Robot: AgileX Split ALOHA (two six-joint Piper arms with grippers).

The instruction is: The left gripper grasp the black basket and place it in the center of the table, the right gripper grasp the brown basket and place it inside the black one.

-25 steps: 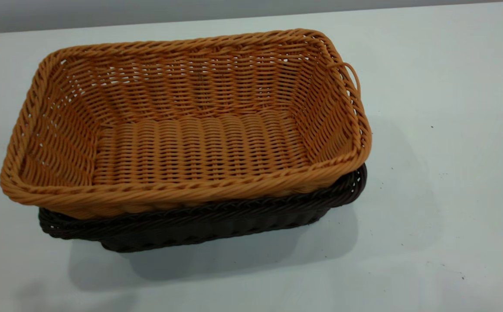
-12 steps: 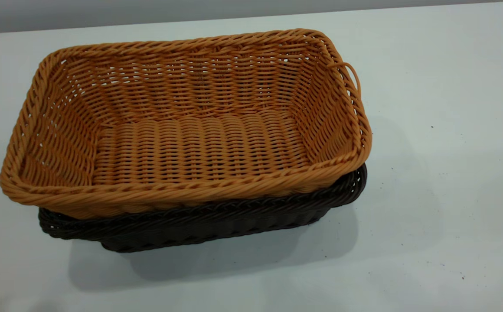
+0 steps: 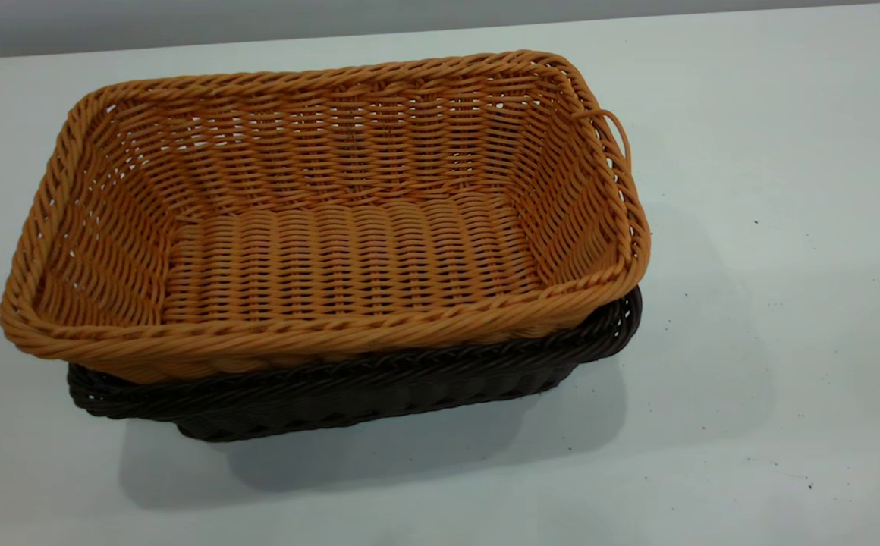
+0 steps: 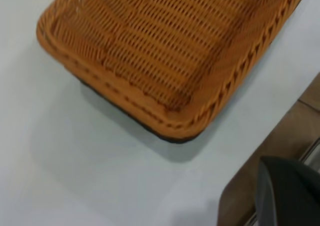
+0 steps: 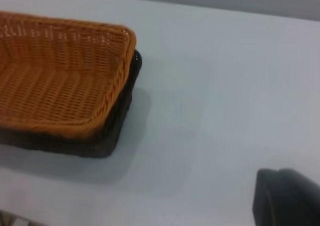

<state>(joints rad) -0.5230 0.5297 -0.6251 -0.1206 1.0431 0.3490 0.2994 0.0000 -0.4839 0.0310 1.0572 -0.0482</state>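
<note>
While the brown basket [image 3: 334, 227] sits nested inside the black basket [image 3: 379, 390], its braided rim stands higher than the dark rim, which shows only as a band below the near long side and at the right-hand corner in the exterior view. The orange-tan basket is upright, mouth up and holds nothing; a thin loose loop of wicker sticks out at its far right corner. Both baskets rest together on the white table [image 3: 774, 227], left of the middle of the exterior view, casting a soft shadow toward the near edge.

From the left wrist view the stacked pair is seen from above, with only a thin dark sliver of the black basket [image 4: 172, 138] under the brown basket [image 4: 165, 45]. A dark rounded piece, apparently of the left gripper [image 4: 290, 193], shows at the frame's corner, well apart from the baskets; whether its fingers are apart or together cannot be told. In the right wrist view a similar dark piece, apparently of the right gripper [image 5: 287, 198], hangs over bare table [image 5: 225, 85], also well apart from the baskets, and its fingers cannot be judged either.
</note>
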